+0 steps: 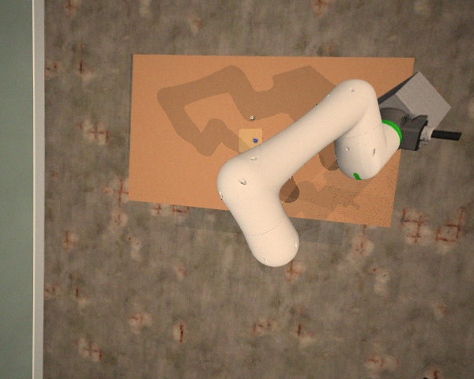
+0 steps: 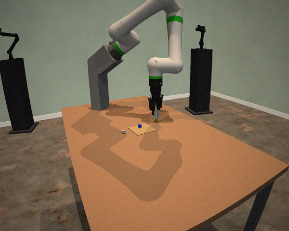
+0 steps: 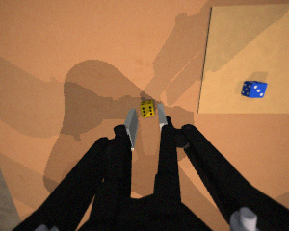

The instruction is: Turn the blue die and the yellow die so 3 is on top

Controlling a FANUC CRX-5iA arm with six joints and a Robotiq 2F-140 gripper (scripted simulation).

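The yellow die (image 3: 146, 108) lies on the bare table, off the mat, close to the mat's edge; it also shows in the exterior view (image 2: 156, 121). Its face toward the wrist camera shows several dark pips. My gripper (image 3: 147, 115) (image 2: 156, 115) points straight down just above it, fingers partly open, wider than the die, with the die between their tips. The blue die (image 3: 253, 89) sits flat on the tan mat (image 3: 250, 63), seen too in the exterior view (image 2: 139, 125) and from above (image 1: 255, 140). The white die (image 2: 123, 132) lies on the table beside the mat. From above, the arm hides the gripper and the yellow die.
The grey robot pedestal (image 2: 98, 79) stands at the table's far corner. Two black camera stands (image 2: 200, 82) (image 2: 16, 94) stand on the floor beyond the table. The arm's shadow crosses the table top.
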